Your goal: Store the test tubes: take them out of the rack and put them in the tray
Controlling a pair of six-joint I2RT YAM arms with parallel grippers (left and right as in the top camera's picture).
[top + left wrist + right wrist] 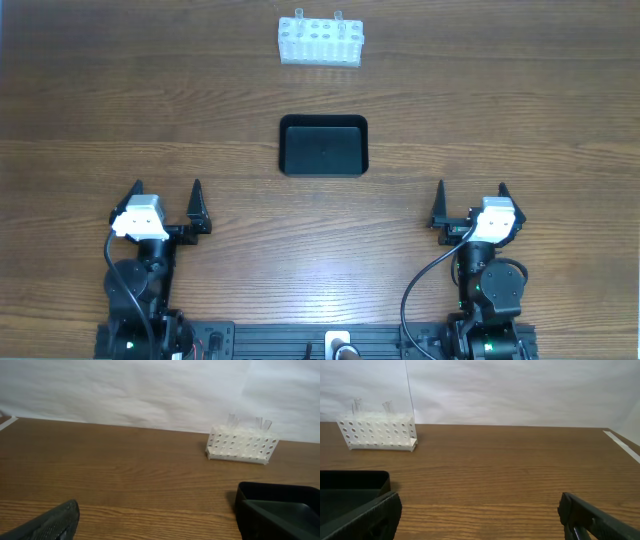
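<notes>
Awaiting the first pick, left gripper (167,188) and right gripper (471,188) are being held open, empty; reach to test tubes (298,18) in rack (320,45) is judged next.

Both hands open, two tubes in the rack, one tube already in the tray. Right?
No. The tray holds no tube, as the top view shows. The left hand and right hand are open; two tubes stand in the rack.
</notes>
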